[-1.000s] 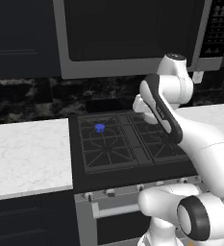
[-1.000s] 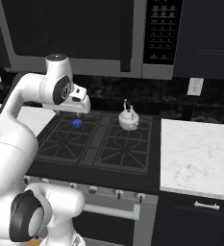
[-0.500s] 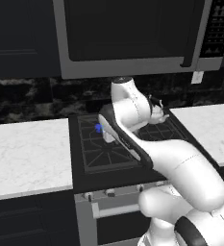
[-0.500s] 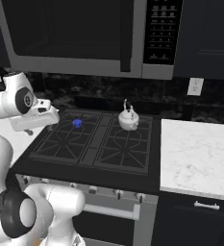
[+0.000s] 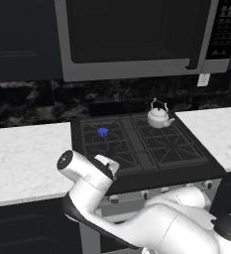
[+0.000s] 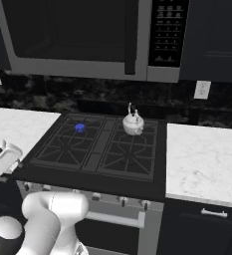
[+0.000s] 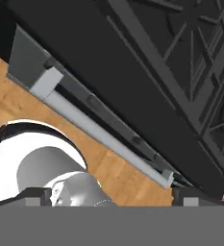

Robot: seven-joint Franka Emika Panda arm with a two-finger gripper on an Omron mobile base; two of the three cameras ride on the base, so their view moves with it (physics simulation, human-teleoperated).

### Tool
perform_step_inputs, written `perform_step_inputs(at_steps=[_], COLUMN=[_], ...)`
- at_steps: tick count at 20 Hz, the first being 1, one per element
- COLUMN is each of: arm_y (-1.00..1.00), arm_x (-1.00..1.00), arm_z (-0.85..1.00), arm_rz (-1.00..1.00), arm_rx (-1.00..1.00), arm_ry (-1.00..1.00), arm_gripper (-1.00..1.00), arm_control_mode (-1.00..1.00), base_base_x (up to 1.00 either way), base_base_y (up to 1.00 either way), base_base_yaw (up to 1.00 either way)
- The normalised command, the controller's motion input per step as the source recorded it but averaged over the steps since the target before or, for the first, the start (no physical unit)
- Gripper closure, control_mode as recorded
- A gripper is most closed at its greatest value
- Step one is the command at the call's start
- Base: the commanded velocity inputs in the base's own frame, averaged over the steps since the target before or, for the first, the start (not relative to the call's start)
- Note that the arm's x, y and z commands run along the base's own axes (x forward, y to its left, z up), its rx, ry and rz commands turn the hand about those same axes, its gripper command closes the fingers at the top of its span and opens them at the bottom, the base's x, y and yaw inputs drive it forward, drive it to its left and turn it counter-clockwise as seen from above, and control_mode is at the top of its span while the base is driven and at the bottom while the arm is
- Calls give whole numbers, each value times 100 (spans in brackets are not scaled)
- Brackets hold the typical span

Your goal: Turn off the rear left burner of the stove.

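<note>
no legible text, label, brand, number or sign appears in any view. the microwave (image 6: pixel 87 40) carries a control panel (image 6: pixel 167 34) on its right side; the panel shows rows of small pale marks, too small and blurred to read as characters. the same panel (image 5: pixel 225 27) in the left base view is equally unreadable. the stove (image 5: pixel 137 144) front, its knobs (image 6: pixel 122 200) and the oven handle (image 7: pixel 104 139) bear no readable marking. the kettle (image 6: pixel 133 124) and the wall outlet (image 6: pixel 202 89) show no lettering.
</note>
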Motion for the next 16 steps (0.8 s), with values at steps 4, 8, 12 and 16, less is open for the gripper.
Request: perform_step_inputs(at_steps=[4,8,12,16], arm_y=[85,4,-8,-14], arm_x=[-25,-1,6,7], arm_z=[-100,-40,-42,-64], arm_rz=[26,16,3,0], arm_rx=[-36,-27,-11,-2], arm_ry=[1,-6,-2,-7], arm_gripper=[-100,-100,-100,-100], arm_control_mode=[-100,-100,-100,-100], base_base_x=[0,0,0,0], base_base_y=[0,0,0,0], base_base_yaw=[0,0,0,0])
